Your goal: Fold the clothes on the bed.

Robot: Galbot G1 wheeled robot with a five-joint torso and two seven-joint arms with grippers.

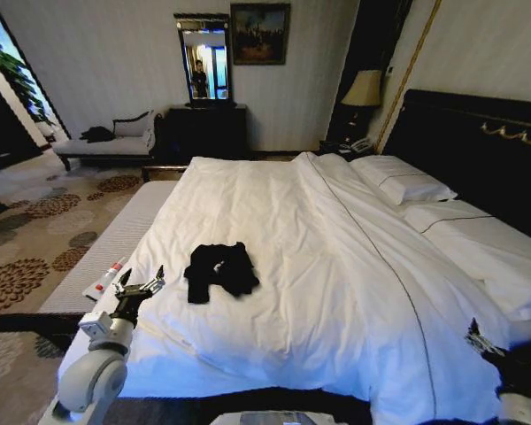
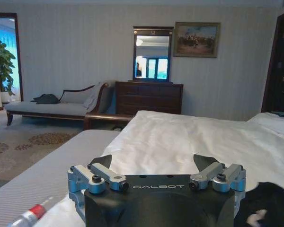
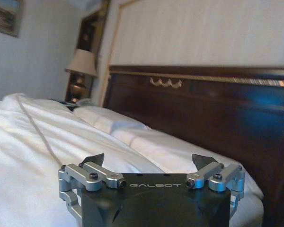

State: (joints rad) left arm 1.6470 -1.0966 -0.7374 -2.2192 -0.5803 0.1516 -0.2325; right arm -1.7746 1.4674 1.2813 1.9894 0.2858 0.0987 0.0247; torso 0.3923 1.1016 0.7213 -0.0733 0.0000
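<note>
Black T-shirt (image 1: 219, 271) is seen crumpled on the bed's white duvet (image 1: 336, 266), near its left edge. Left gripper (image 1: 142, 281) is held beside it, fingers spread; right gripper (image 3: 151, 163) is likewise spread, empty.

A small black T-shirt (image 1: 219, 270) lies crumpled in a loose heap on a large bed (image 1: 354, 292), on its near left part. The fabric is bunched and partly doubled over itself, with one flap hanging toward the bed's near edge. The bed is covered by a white duvet with soft wrinkles. Two white pillows rest at the right, against a tall dark headboard trimmed in gold.
</note>
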